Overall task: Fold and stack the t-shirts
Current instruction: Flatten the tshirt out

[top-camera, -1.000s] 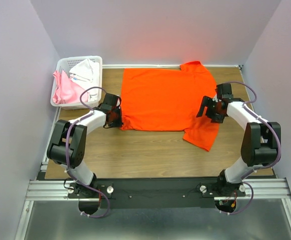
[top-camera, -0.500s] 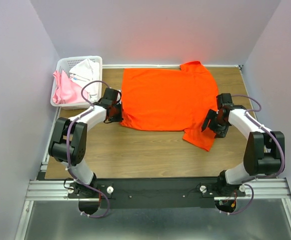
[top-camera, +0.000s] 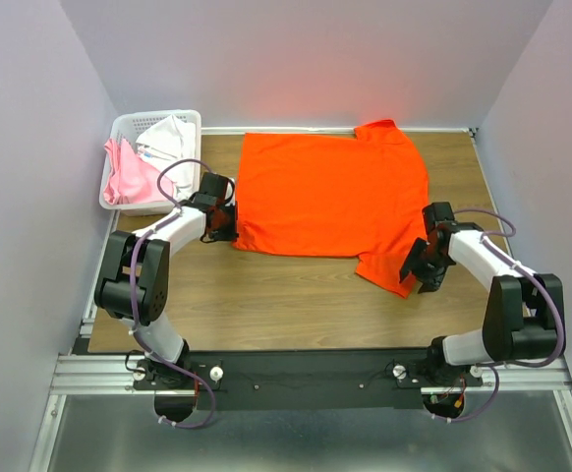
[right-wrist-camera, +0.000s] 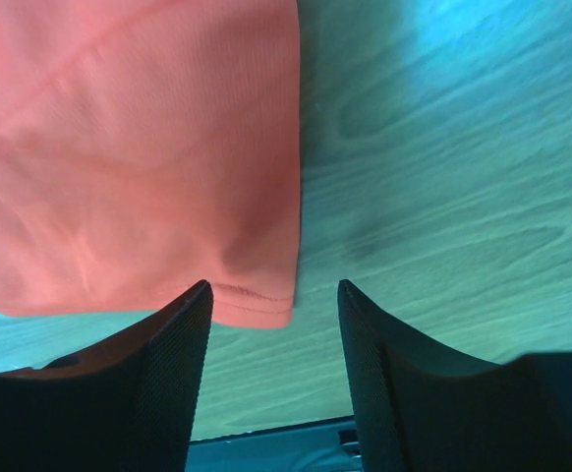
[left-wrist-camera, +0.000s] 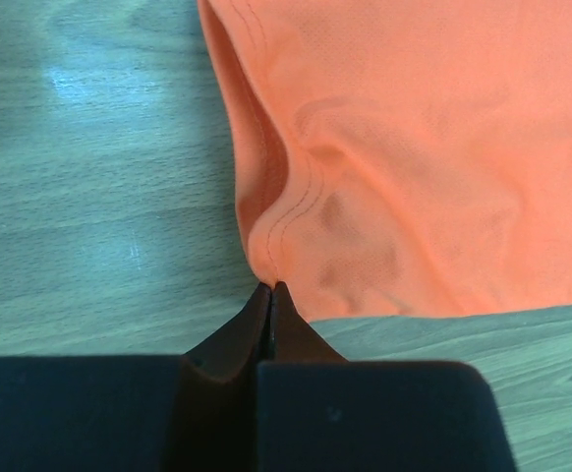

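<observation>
Overhead, orange t-shirt (top-camera: pixel 325 192) flat on table (top-camera: pixel 266 295), long axis left-right, hem leftward, sleeves rightward. Left wrist view alone shows left gripper (left-wrist-camera: pixel 269 289) pinched closed on puckered hem corner. Right wrist view shows right gripper (right-wrist-camera: pixel 273 287) spread wide, sleeve edge between fingers, unclamped. Basket (top-camera: pixel 127 128) far-left holds pink t-shirt (top-camera: pixel 124 177), white t-shirt (top-camera: pixel 168 138).
</observation>
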